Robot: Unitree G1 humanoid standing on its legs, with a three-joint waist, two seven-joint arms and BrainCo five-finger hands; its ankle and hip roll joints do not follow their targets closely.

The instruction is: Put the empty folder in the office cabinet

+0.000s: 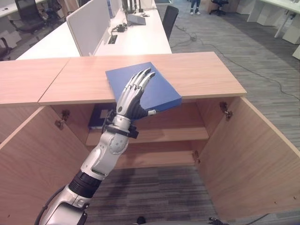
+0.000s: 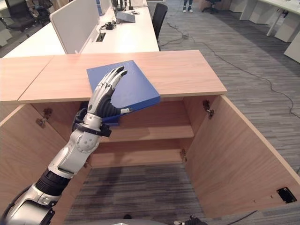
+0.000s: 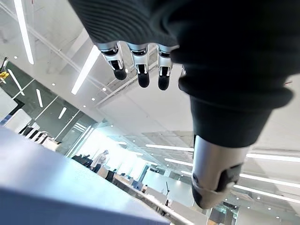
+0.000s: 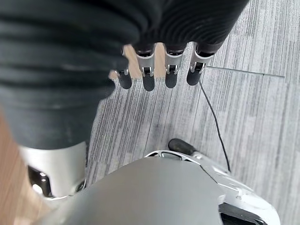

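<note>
Grey striped carpet covers the open office floor, with a thin dark cable running across it. A long white desk stretches away, split by a pale upright divider panel. A black office chair stands just beside the desk's right edge, and another black swivel chair sits at far left. More white desks stand at far right. Long white strip lights line the pale ceiling.

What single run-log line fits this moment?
left hand: open, above blue folder | folder: atop cabinet, overhanging | doors: open
</note>
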